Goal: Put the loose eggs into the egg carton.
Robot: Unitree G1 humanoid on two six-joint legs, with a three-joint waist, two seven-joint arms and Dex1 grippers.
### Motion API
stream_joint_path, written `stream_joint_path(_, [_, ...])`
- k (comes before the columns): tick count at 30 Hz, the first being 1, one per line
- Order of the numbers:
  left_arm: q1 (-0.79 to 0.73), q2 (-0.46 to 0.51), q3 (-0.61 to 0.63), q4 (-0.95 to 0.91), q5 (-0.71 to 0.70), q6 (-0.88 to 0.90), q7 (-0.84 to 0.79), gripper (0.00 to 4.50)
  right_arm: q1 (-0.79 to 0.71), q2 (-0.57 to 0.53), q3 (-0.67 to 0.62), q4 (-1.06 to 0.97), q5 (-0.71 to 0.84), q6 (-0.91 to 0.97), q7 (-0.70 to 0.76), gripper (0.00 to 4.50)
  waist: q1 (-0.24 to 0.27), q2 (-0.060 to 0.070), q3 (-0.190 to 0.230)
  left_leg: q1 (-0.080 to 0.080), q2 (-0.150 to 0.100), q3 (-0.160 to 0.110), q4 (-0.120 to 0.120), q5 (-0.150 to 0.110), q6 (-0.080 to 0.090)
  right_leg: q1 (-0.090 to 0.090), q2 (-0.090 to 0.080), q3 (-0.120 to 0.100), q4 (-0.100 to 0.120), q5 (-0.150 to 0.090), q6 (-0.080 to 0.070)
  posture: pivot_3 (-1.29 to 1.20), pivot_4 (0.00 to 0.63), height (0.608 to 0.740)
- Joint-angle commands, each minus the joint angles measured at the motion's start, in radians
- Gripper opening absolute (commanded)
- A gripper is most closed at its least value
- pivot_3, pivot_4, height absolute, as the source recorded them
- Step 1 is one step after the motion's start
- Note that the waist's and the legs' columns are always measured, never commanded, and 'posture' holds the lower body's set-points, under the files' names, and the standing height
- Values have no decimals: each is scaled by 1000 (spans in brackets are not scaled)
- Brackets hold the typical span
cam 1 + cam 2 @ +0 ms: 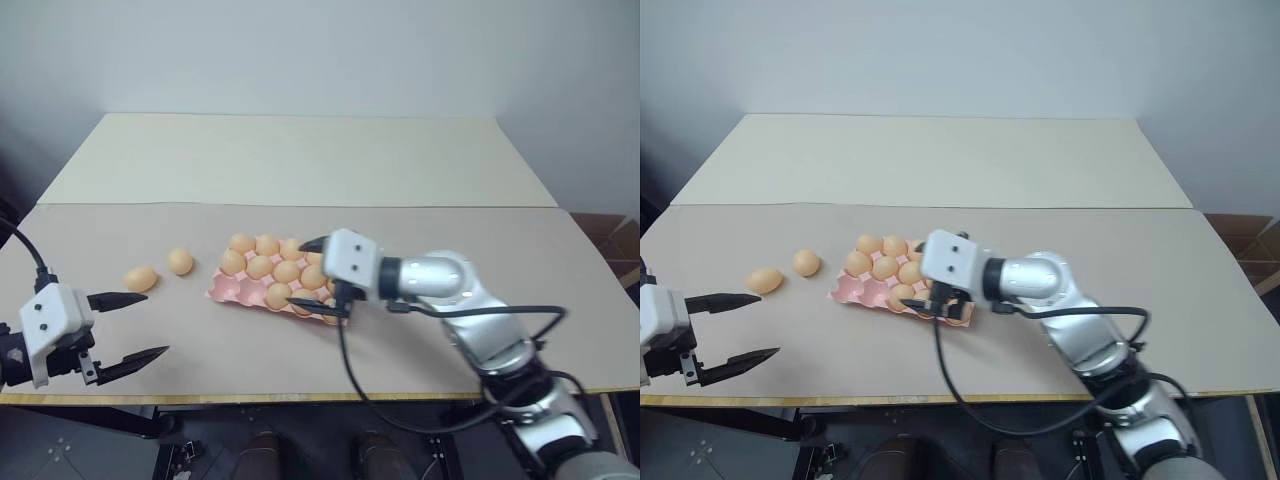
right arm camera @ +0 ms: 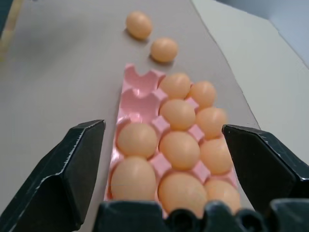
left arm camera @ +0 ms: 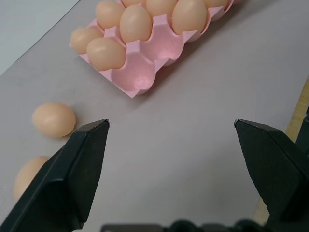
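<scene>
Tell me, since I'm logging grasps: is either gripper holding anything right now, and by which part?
Nothing is held. The left gripper is open over bare table, and the right gripper is open above the flat pink moulded egg carton.

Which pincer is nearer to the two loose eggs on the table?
Left. The left pincer hangs open just in front of the loose eggs, while the right pincer is over the egg carton, farther away.

Two loose eggs (image 1: 141,279) (image 1: 180,262); one pink egg carton (image 3: 140,77); two empty cups
</scene>
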Motion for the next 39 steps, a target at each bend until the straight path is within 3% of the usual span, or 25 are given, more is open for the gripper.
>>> stream_joint_path(1, [24, -19, 38, 0, 22, -31, 17, 4500, 14, -109, -84, -91, 84, 64, 88, 4476, 0, 0, 0, 0, 0, 0, 0, 0, 0, 0, 0, 0, 0, 0, 0, 0, 150, 740])
stream_joint_path(7, [47, -32, 49, 1, 34, -47, 24, 4500, 64, -241, -152, -171, 172, 97, 148, 4476, -1, 0, 0, 1, 1, 0, 0, 0, 0, 0, 0, 0, 0, 0, 0, 0, 150, 740])
stream_joint_path(15, [37, -49, 51, -4, 25, -29, 59, 4500, 58, -245, -164, -209, 221, 185, 81, 4476, 1, 0, 0, 1, 1, 0, 0, 0, 0, 0, 0, 0, 0, 0, -1, 0, 150, 740])
stream_joint_path(19, [-26, -42, 35, -2, 64, 91, 204, 4500, 51, -227, -138, -198, 212, 212, 27, 4476, 1, 0, 0, 1, 0, -1, 0, 0, 0, 0, 0, 0, 0, 0, -1, 0, 150, 740])
stream_joint_path(22, [-74, -36, 2, 44, 164, 134, 331, 4500, 49, -219, -124, -198, 210, 214, 8, 4476, 2, 0, 0, 1, 0, -2, 0, 0, 0, 1, 0, 0, 0, 0, -1, 0, 150, 740])
stream_joint_path(26, [-123, -67, -22, 119, 199, 41, 372, 4500, 42, -207, -116, -196, 217, 219, -10, 4476, 2, 0, 0, 0, 0, -2, 0, 0, 0, 0, -1, 0, -1, 0, 0, 0, 150, 740])
stream_joint_path(39, [-455, -37, -218, 566, 207, -121, 287, 4500, 48, -221, -105, -196, 208, 236, -39, 4476, 4, -1, -1, -1, -1, -2, 0, 0, 0, 0, -1, -2, 0, 0, -1, 0, 150, 740])
